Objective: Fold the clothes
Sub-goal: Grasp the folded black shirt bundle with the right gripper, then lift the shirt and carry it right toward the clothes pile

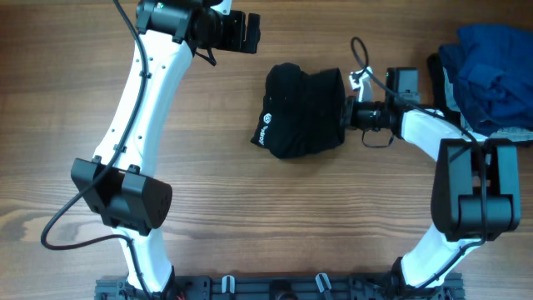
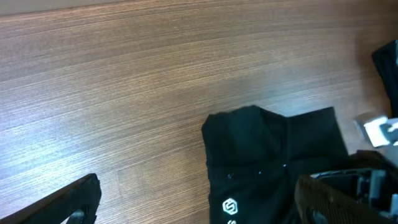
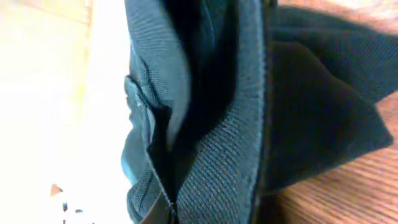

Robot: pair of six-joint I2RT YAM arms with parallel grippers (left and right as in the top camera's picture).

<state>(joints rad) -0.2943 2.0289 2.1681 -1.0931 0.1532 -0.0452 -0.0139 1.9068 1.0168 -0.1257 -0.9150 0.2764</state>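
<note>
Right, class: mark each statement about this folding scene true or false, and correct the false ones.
1. The black garment lies spread flat with its sleeves out. False: it sits in a compact folded bundle.
2. The right hand is shut on the garment's edge. True.
3. The left hand grips the garment. False: it is open and well apart from it.
4. A white logo shows on the garment. True.
5. The heap of blue clothes lies beside the left arm. False: it lies by the right arm.
</note>
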